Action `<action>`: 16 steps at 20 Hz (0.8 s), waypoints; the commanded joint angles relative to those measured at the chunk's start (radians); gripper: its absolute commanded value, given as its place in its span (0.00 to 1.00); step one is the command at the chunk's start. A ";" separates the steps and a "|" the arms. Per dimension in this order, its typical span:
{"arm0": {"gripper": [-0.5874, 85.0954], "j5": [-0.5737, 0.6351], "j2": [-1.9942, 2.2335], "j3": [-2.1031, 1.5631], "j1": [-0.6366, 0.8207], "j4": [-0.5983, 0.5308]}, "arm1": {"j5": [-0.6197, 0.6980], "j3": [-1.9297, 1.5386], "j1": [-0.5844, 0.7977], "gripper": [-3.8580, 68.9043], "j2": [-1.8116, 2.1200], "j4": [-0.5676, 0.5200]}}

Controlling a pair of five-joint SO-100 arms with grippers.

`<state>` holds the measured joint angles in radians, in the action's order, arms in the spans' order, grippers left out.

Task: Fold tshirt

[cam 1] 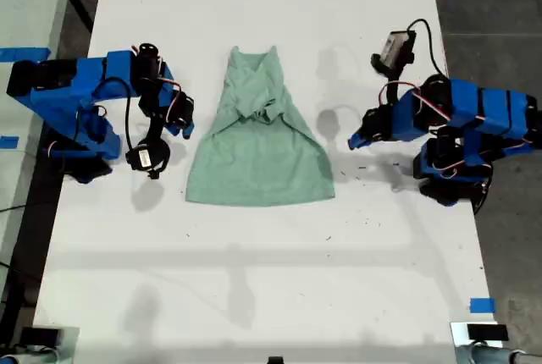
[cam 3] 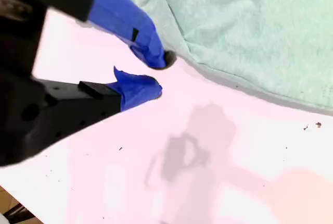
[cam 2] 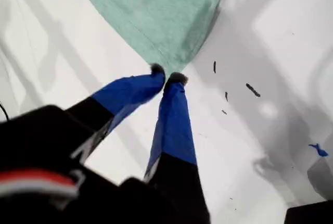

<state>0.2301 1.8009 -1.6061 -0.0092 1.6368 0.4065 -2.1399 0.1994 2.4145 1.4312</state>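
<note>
Tshirt [cam 1: 258, 161] lies flat on the white counter [cam 1: 254, 279], midway between the counter's two long edges and nearer the short edge at the exterior view's top than the one at its bottom. Its collar end points toward that top edge and its straight hem toward the bottom edge. Both sleeves are turned in over the chest, where they bunch in a small crumpled knot, so the cloth is narrow at the collar and widens to the hem.

My first hand [cam 1: 351, 142] is on the arm at the exterior view's right, beside the shirt's side edge and apart from it. In the first wrist view my first hand [cam 2: 166, 75] has its two blue fingers pressed nearly together at the tips with nothing between them, and the tshirt [cam 2: 156, 15] corner shows just beyond them. A few black specks [cam 2: 253, 89] dot the counter close by, and a bit of blue tape [cam 2: 318, 150] sits further off.

My second hand [cam 1: 186, 127] is on the arm at the exterior view's left, near the shirt's other side edge. In the second wrist view my second hand [cam 3: 160, 74] is spread and empty; one fingertip sits right at the edge of the tshirt [cam 3: 250, 26], though I cannot tell whether it touches the cloth, and the other is over bare counter.
</note>
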 commanded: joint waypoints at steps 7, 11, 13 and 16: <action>0.07 -0.014 0.028 -0.003 -0.018 -0.025 | 0.149 0.035 -0.012 0.55 -0.310 -0.146; 0.07 -0.014 0.028 -0.003 -0.017 -0.025 | 0.161 0.000 -0.043 0.54 -0.540 -0.313; 0.06 -0.014 0.026 -0.006 -0.017 -0.026 | 0.155 -0.014 -0.049 0.49 -0.650 -0.390; 0.06 -0.014 0.026 -0.014 -0.021 -0.026 | 0.138 -0.046 -0.028 0.34 -0.764 -0.483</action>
<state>0.2240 1.8024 -1.6260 -0.0107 1.6199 0.5553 -2.1859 0.1641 1.6828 1.0063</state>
